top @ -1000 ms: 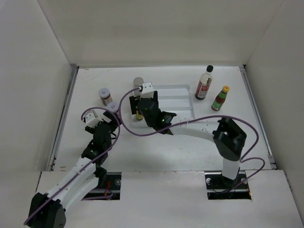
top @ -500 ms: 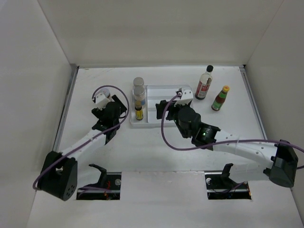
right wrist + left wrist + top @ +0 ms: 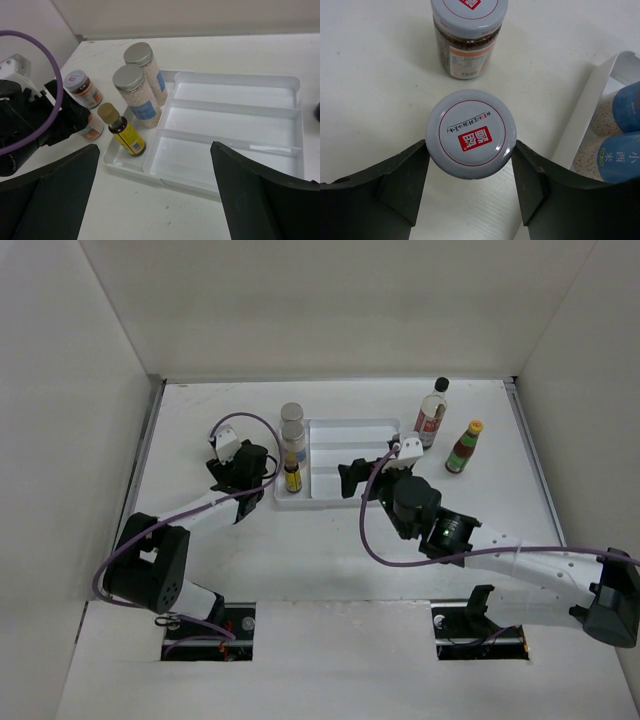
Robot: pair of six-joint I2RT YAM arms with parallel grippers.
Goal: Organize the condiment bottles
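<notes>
On the white bench (image 3: 300,550), walled in white, a squat grey-lidded jar (image 3: 470,134) stands left of centre in the top view, just left of the white tray (image 3: 345,423). It looks rigid, smooth and fairly weighty, best squeezed across the lid or just under it. The left claw (image 3: 470,150) is clamped on its lid from both sides; the right claw (image 3: 155,147) gapes wide above the tray's near edge.
</notes>
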